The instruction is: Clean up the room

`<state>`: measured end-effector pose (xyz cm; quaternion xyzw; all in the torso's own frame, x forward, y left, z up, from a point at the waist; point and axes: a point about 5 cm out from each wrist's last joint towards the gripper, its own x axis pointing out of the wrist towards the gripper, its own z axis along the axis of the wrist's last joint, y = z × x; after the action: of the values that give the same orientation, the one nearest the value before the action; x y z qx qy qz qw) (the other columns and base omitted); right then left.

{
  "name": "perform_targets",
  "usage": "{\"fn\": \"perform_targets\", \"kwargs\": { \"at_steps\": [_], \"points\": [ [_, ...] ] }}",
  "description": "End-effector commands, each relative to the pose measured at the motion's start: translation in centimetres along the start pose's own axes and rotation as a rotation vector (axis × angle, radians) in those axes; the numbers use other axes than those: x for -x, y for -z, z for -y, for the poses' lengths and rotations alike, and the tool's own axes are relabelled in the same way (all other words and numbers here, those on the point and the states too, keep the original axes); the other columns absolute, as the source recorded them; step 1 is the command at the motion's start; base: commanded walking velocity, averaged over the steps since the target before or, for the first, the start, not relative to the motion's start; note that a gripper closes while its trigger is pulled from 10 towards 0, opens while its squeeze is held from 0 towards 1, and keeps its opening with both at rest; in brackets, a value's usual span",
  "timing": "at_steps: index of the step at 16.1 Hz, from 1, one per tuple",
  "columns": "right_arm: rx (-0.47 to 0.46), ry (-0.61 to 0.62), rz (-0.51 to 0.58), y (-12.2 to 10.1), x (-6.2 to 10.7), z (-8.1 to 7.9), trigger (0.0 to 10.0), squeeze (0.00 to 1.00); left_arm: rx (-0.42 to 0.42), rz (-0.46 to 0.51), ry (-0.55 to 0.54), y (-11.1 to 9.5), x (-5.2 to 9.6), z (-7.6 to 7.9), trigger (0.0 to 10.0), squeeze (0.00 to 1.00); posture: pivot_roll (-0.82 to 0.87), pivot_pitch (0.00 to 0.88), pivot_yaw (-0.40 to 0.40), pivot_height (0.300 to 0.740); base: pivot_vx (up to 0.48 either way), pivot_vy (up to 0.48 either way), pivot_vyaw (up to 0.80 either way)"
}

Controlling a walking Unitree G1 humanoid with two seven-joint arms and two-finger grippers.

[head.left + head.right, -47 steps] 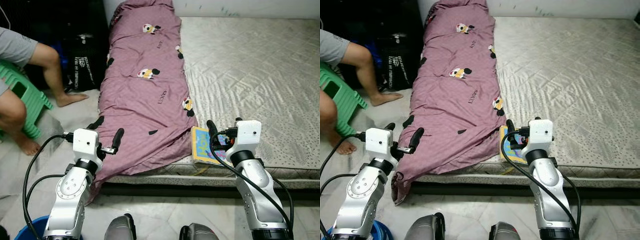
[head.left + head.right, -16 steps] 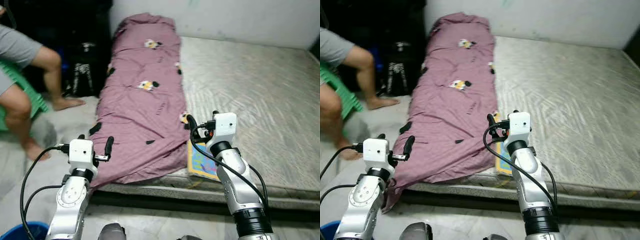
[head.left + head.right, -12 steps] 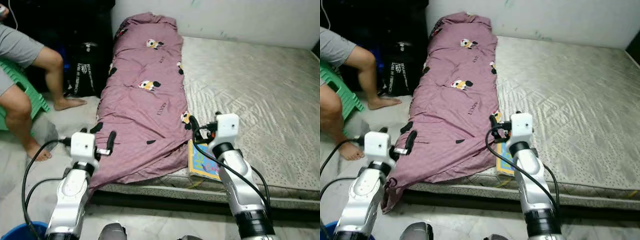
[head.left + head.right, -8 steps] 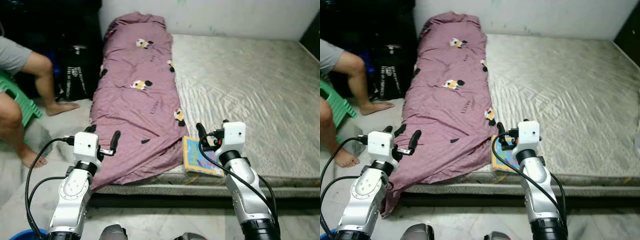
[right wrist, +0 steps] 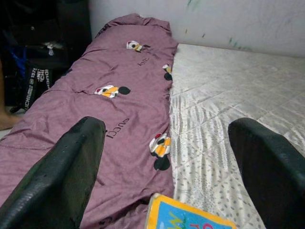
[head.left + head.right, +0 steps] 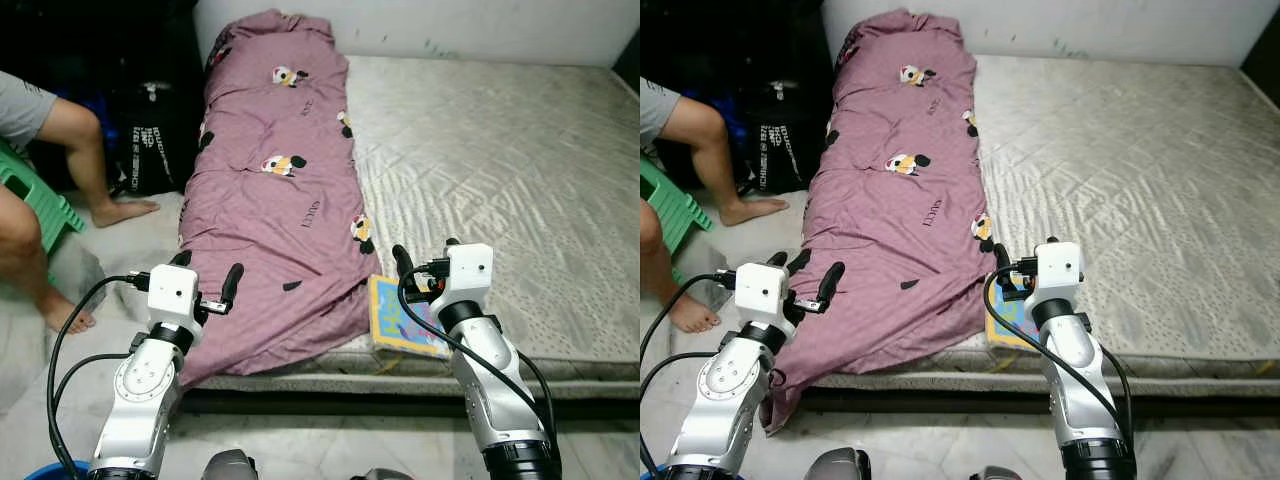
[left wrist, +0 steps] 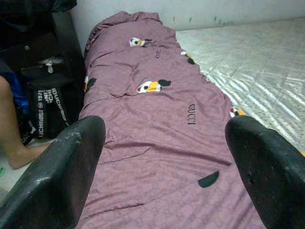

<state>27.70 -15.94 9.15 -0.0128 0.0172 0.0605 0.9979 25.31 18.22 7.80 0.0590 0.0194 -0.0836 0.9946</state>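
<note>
A purple blanket (image 6: pixel 280 200) with cartoon prints lies lengthwise along the left side of a grey mattress (image 6: pixel 500 150), its near end hanging over the front edge. A colourful book (image 6: pixel 400 318) rests on the mattress's front edge, just right of the blanket, also seen as the book (image 5: pixel 190 217) in the right wrist view. My left gripper (image 6: pixel 207 272) is open and held in the air over the blanket's near left corner. My right gripper (image 6: pixel 424 256) is open, held high in the air, well clear of the book. Both grippers, left (image 7: pixel 162 157) and right (image 5: pixel 164 157), hold nothing.
A person (image 6: pixel 40 130) sits on a green stool (image 6: pixel 30 200) at the left, feet on the floor. A black bag (image 6: pixel 150 140) stands between the person and the mattress. A blue bucket (image 6: pixel 40 472) sits at the lower left. A wall runs behind the mattress.
The camera has swayed and shifted, so the whole scene slid in view. Both grippers stay open and empty. Blanket and book lie where they were.
</note>
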Motion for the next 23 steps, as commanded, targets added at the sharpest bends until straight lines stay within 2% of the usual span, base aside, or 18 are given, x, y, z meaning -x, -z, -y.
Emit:
{"fn": "perform_targets", "kwargs": {
  "at_steps": [1, 4, 9, 13, 15, 20, 23],
  "points": [
    [0.002, 0.013, 0.003, -0.31, -0.03, 0.06, 10.0, 0.00, -0.007, -0.008, 0.007, -0.06, 0.25, -0.13, 10.0, 0.00, 0.03, 0.101, -0.021, 0.740, 0.000, 0.000, 0.00],
    [0.000, 0.022, 0.002, -0.34, 0.04, 0.24, 10.0, 0.00, -0.007, -0.013, 0.011, -0.05, 0.25, -0.12, 10.0, 0.00, 0.03, 0.102, -0.020, 0.740, 0.000, 0.000, 0.00],
    [-0.001, 0.027, -0.010, -0.25, 0.15, 0.39, 10.0, 0.00, -0.024, -0.019, -0.004, -0.13, 0.23, -0.11, 10.0, 0.00, 0.03, 0.110, -0.023, 0.740, 0.000, 0.000, -0.72],
    [0.004, 0.021, -0.014, -0.20, 0.15, 0.33, 10.0, 0.00, -0.028, -0.017, -0.005, -0.20, 0.26, -0.11, 10.0, 0.00, 0.03, 0.110, -0.023, 0.740, 0.000, -0.060, 0.00],
    [0.005, 0.019, -0.015, -0.17, 0.17, 0.32, 10.0, 0.00, 0.014, -0.022, -0.015, -0.12, 0.26, -0.28, 10.0, 0.00, 0.03, 0.110, -0.023, 0.740, 0.000, 0.000, 0.00],
    [0.010, 0.016, -0.015, -0.22, 0.12, 0.31, 10.0, 0.00, 0.006, 0.003, 0.029, -0.40, 0.42, -0.05, 10.0, 0.00, 0.03, 0.111, -0.022, 0.740, 0.000, 0.000, 0.00],
    [0.012, 0.014, -0.015, -0.19, 0.12, 0.35, 10.0, 0.00, 0.009, 0.006, 0.037, -0.40, 0.46, 0.02, 10.0, 0.00, 0.03, 0.109, -0.023, 0.740, 0.311, 0.000, 0.00]
  ]
}}
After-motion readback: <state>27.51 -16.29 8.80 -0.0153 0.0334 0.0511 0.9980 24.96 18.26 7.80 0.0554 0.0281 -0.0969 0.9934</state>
